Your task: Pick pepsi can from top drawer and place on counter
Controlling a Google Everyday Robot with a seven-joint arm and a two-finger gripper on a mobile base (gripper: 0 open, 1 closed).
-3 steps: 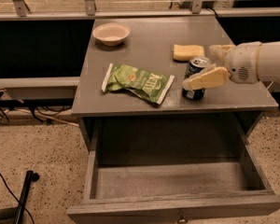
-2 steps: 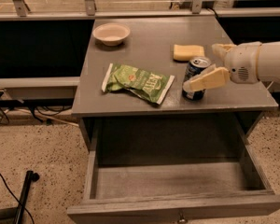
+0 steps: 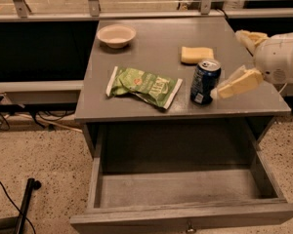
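Observation:
The pepsi can [image 3: 205, 82] stands upright on the counter [image 3: 156, 48], near its front right. My gripper [image 3: 229, 63] is open just to the right of the can. Its near fingertip [image 3: 220, 91] is beside the can's lower right side; I cannot tell whether it touches. Its far finger [image 3: 248, 37] is behind and to the right. The can is not between the fingers. The top drawer [image 3: 185, 189] is pulled fully out below the counter, and nothing shows inside it.
A green snack bag [image 3: 144, 86] lies left of the can. A yellow sponge [image 3: 197, 54] lies behind the can. A pale bowl [image 3: 116, 35] sits at the back left. A railing runs behind the counter. Cables lie on the speckled floor at left.
My gripper has drawn back to the right, off the can. The can stays standing on the counter.

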